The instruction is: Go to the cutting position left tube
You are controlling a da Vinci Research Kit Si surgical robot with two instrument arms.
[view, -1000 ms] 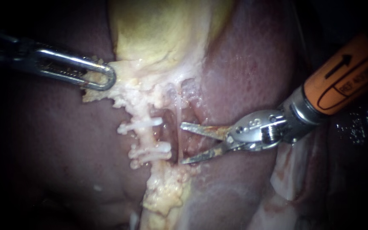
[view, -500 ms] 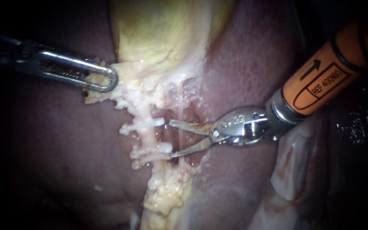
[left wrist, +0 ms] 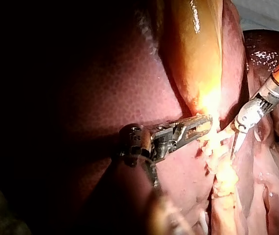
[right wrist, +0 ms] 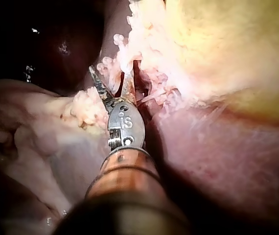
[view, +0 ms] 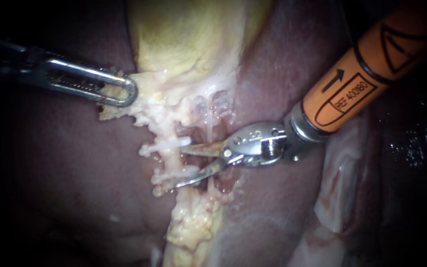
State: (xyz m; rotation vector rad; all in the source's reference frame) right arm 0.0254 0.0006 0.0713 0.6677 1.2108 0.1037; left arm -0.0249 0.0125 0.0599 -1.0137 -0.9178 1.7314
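right instrument (view: 180, 166), blades agape at clipped tube (view: 170, 159); left instrument (view: 123, 94) tight on gallbladder (view: 184, 39)

Surgical lab bench: exposed liver (view: 65, 178), gallbladder (view: 184, 39).

Polished metal right instrument (view: 181, 166) with glossy orange sleeve (view: 352, 89); slick gallbladder (view: 189, 39).

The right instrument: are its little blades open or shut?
Open. In the endoscope view the right instrument shows two blades spread in a V, with a clear gap between their tips.
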